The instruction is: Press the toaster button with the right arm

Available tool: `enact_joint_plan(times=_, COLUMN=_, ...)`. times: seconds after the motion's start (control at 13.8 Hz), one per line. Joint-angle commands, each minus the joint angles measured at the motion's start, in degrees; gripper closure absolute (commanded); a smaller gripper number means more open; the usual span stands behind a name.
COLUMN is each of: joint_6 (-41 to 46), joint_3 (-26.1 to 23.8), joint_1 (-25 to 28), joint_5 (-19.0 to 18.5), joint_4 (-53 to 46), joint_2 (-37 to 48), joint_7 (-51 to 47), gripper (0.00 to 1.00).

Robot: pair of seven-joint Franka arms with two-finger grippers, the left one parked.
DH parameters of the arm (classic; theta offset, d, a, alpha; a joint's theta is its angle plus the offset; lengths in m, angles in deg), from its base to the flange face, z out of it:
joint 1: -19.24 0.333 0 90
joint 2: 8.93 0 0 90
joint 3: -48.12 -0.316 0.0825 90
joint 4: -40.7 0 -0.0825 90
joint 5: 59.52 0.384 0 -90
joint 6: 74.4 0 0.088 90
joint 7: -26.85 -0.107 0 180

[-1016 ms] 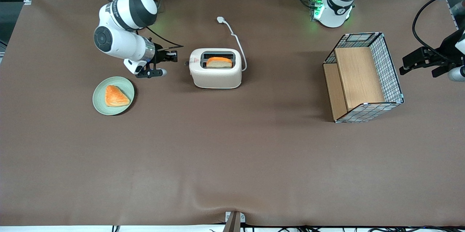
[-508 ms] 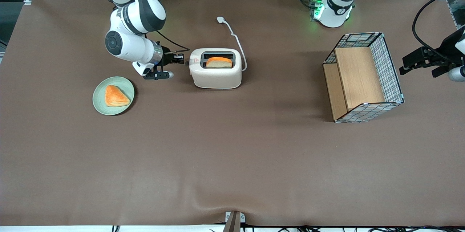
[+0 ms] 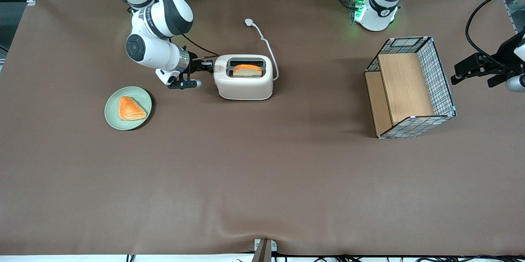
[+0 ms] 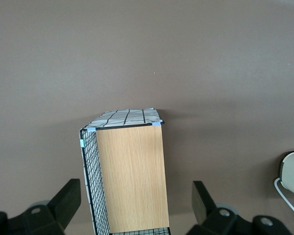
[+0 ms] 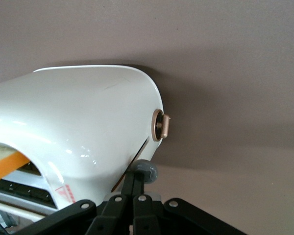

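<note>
The button (image 5: 144, 171), a pale grey knob on the slot in the toaster's (image 3: 244, 83) narrow end, sits right at the gripper's (image 5: 135, 188) tip. In the front view the gripper (image 3: 207, 65) is at the toaster's 9 o'clock, up against that end. Its fingers are drawn together, gripping nothing, with their tips meeting the button. There is one toaster, one button and one bronze dial (image 5: 161, 125) beside the slot. One slice (image 3: 247, 70) stands in the top. One cord (image 3: 266, 44) runs to 12 o'clock. One plate (image 3: 110, 114), at 8 o'clock, carries one pastry (image 3: 131, 108). One basket (image 3: 410, 86) stands at 3 o'clock, well apart.
</note>
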Motion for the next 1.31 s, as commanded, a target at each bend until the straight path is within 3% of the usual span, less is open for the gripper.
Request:
enact_joint_plan(times=0.0, joint_6=-3.4, joint_3=0.4, joint_1=1.5, joint_5=1.8, joint_4=0.5, joint_2=-2.1, joint_7=1.2, gripper=1.0)
enact_joint_plan(times=0.8, joint_6=-12.1, joint_3=0.3, joint_1=3.9, joint_5=2.1, joint_4=0.6, joint_2=-8.7, joint_7=1.4, gripper=1.0)
enact_joint_plan(times=1.23, joint_6=-12.2, joint_3=0.3, joint_1=3.9, joint_5=2.2, joint_4=0.5, joint_2=-8.9, joint_7=1.4, gripper=1.0)
